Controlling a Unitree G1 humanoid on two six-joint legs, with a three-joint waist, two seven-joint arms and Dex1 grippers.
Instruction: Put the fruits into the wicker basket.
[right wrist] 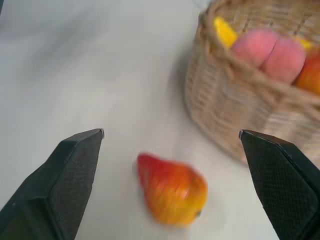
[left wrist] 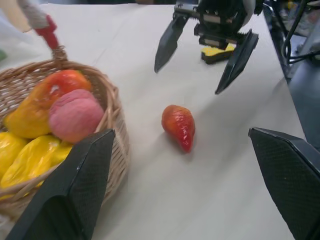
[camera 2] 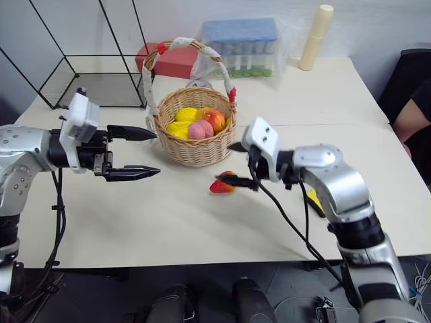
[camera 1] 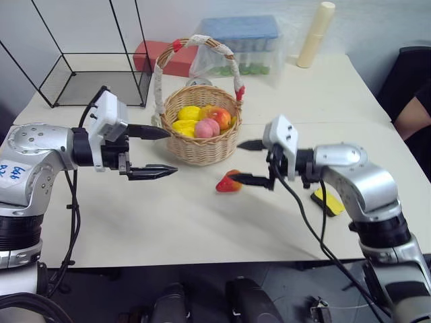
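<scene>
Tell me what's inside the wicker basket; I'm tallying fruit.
In the wicker basket: yellow fruits, a pink peach and a red-orange fruit. Anything beneath them is covered.

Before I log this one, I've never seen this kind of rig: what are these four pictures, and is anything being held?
It is a two-armed humanoid robot at a white table. The two wide pictures come from cameras in its head, looking down over its arms. The other two come from a camera on each wrist, looking out between that gripper's two black fingers.

On the table stands a round tan wicker basket with an arched handle, already holding yellow, pink and red-orange toy fruits. One red-orange pointed toy fruit lies on the table beside it.

Nothing is held. The left gripper is open near the basket; the right gripper is open, above the table near the loose fruit.
</scene>
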